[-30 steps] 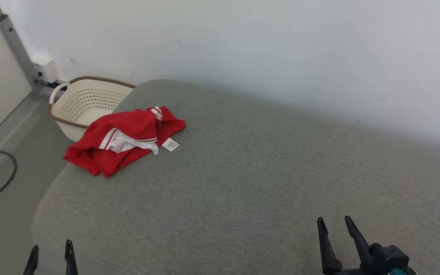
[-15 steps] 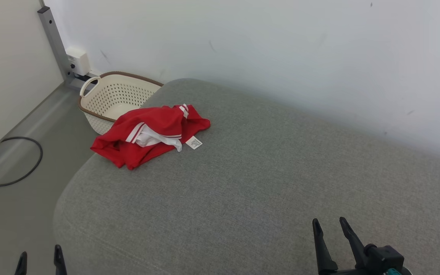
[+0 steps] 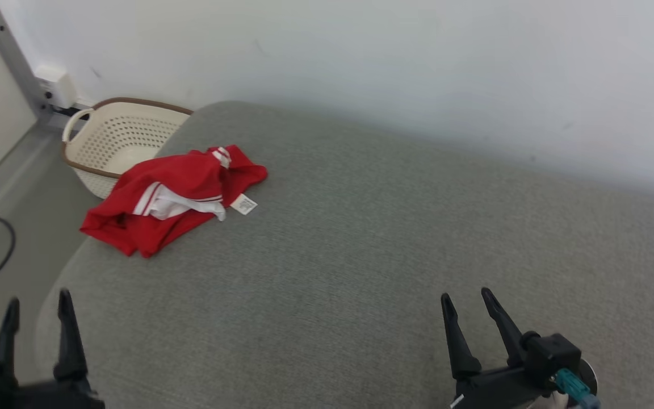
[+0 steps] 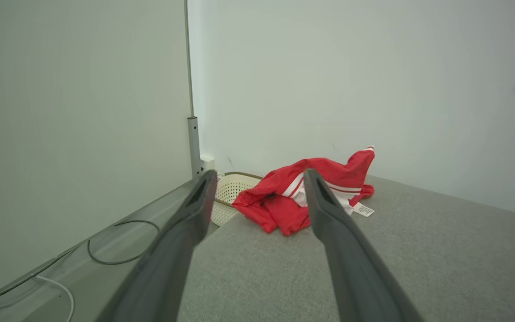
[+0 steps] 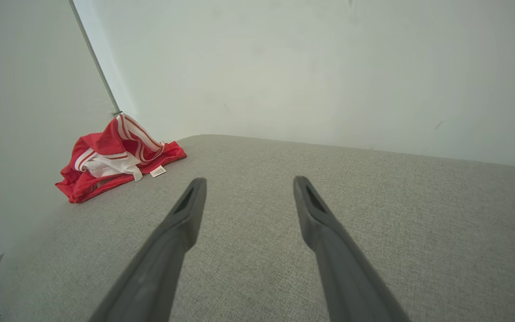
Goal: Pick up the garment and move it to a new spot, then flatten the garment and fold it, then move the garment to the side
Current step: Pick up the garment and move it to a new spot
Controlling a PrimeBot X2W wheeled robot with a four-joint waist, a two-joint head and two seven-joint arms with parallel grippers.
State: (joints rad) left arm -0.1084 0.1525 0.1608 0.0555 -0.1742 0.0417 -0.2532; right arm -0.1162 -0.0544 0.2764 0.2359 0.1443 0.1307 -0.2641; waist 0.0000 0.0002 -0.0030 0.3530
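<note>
**A:** Where's the clothing got to?

**B:** Upper left of the head view. The red garment [image 3: 174, 200] lies crumpled near the far left corner of the grey cushion [image 3: 361, 244]. It has white stripes and a white lining showing, and a small white label [image 3: 244, 204] sticks out on its right side, flat on the fabric.

**A:** And that basket?

**B:** The cream laundry basket [image 3: 134, 133] with the brown rim stands on the floor just beyond the garment, close to the wall [image 3: 361, 51]. I can't tell whether the cloth touches it. A dark cable [image 3: 13, 244] curls on the floor at the left edge.

**A:** Is either hand on it?

**B:** No. The left gripper [image 3: 39, 296] is at the lower left, at the cushion's near left edge, its fingers spread and nothing between them. In its wrist view the garment shows in the gap between the two fingers, well apart from them.

**A:** The other one?

**B:** The right gripper [image 3: 466, 293] is at the lower right, over bare cushion, fingers parted and empty too, far from the garment.
</note>
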